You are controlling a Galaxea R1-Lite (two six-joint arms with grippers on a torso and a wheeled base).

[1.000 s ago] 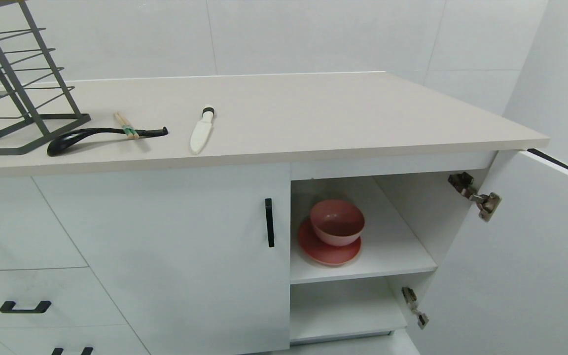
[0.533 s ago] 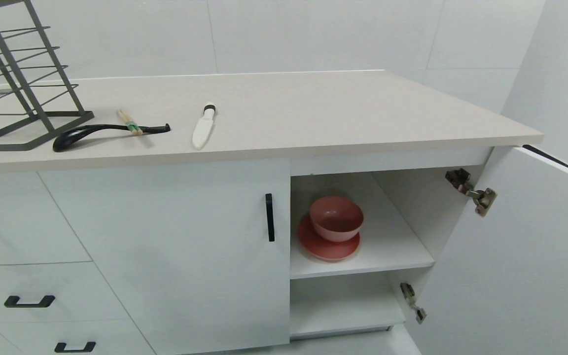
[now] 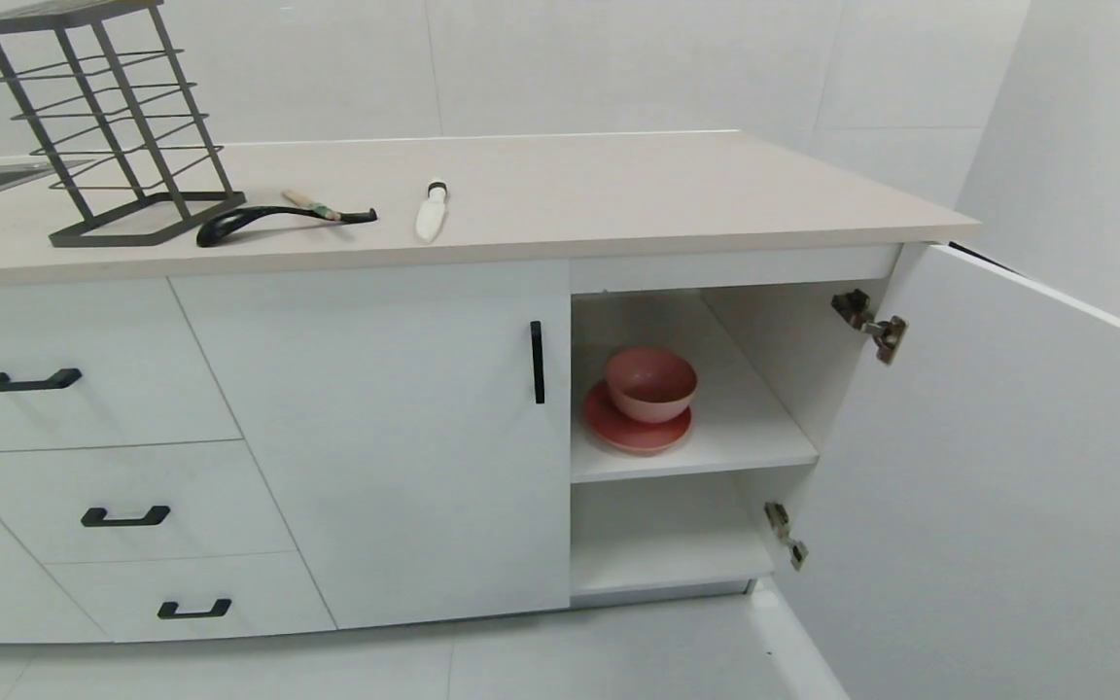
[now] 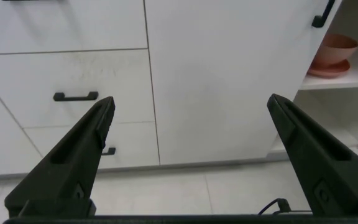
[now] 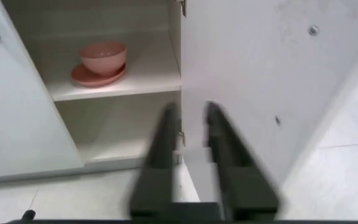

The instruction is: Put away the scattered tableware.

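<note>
Rack (image 3: 122,126): dark wire frame at the left end of the counter (image 3: 618,185), standing upright.
Ladle (image 3: 278,219): black, lying near the counter's front edge with its bowl end just beside the rack's foot. Probably light, stiff and smooth. Best taken across the mid-handle, where it is narrow.
Chopsticks (image 3: 312,204): a pair lying across the ladle's handle and seeming to touch it. Thin, light and likely to roll. Grip both together around the middle, low to the counter.
Knife (image 3: 432,212): white with a dark band at the far end, near the front edge and apart from the ladle. Probably light and rigid. Take it across the width, near the banded end.
Bowl (image 3: 650,382): pink, sitting on a red plate (image 3: 636,433) on the upper shelf (image 3: 745,437) of the cupboard. Both are already put away.
Cupboard door (image 3: 1007,467): swung wide open on the right.
Left pincer (image 4: 191,102): fingers spread wide, nothing between them, low in front of the drawers.
Right pincer (image 5: 191,109): fingers drawn nearly together, nothing between them, facing the open cupboard.
Stage: judged partway, with three counter items left to put away.
</note>
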